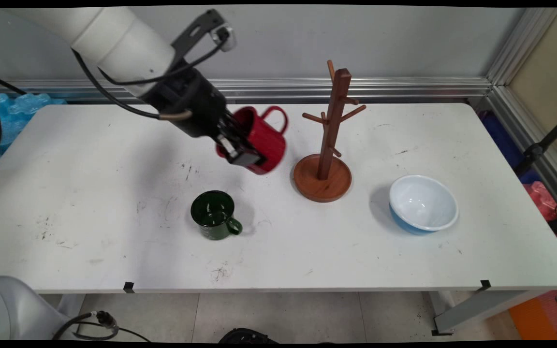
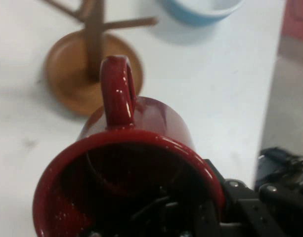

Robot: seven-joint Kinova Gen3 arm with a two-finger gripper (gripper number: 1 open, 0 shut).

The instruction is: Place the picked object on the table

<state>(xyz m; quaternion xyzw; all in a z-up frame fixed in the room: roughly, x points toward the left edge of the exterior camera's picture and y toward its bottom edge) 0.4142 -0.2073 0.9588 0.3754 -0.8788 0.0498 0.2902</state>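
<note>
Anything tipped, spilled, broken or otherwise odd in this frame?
Only the red mug: the gripper holds it by its rim, tilted on its side in the air, handle up, beside the wooden mug tree. Green mug and blue bowl stand upright. No spills or damage visible.

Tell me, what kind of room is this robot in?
Probably a robot test lab: a white table framed by metal rails, cables hanging off the arm, and the gripper lifting a red mug beside a wooden mug tree.

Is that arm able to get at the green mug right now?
Probably not yet: the gripper is shut on the red mug, held tilted above the table. The green mug itself stands in the open, with nothing around it blocking the way.
</note>
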